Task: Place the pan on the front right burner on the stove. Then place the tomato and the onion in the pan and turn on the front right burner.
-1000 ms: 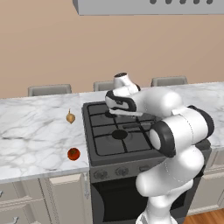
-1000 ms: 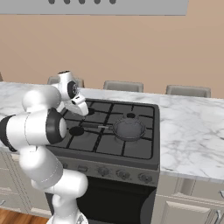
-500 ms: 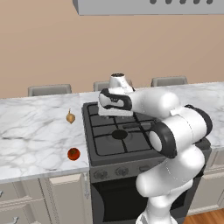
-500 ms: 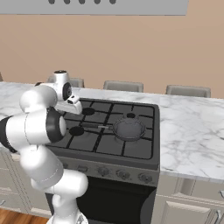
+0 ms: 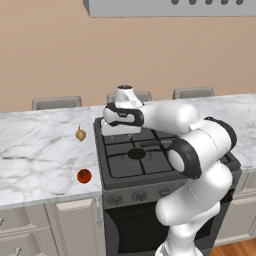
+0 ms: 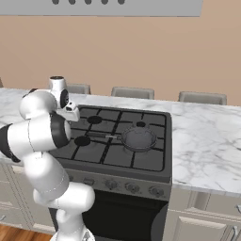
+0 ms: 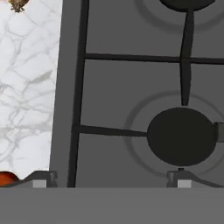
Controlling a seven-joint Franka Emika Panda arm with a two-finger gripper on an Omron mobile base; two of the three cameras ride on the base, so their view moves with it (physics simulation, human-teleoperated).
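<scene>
The dark grey pan (image 6: 138, 139) sits on the front right burner of the black stove (image 6: 155, 162), its black handle pointing left. My gripper (image 5: 119, 131) hangs open and empty over the stove's left side, well left of the pan (image 6: 71, 115). In the hand view the gripper (image 7: 111, 181) looks down on the grate near the stove's left edge, fingertips (image 7: 41, 179) wide apart. On the marble counter left of the stove lie the tan onion (image 5: 80, 134) farther back and the red tomato (image 5: 84, 176) near the front. Both also show at the hand view's left edge: onion (image 7: 17, 4), tomato (image 7: 6, 178).
A left-side burner cap (image 7: 181, 136) lies under the hand. The marble counter (image 5: 35, 155) runs left of the stove and continues to its right (image 6: 207, 141). A range hood (image 5: 170, 7) hangs above. Knobs (image 6: 132, 188) line the stove's front panel.
The hand has swung left across the stove, away from the pan toward the left counter. Its jaws have stayed open. Pan, tomato and onion have not moved.
</scene>
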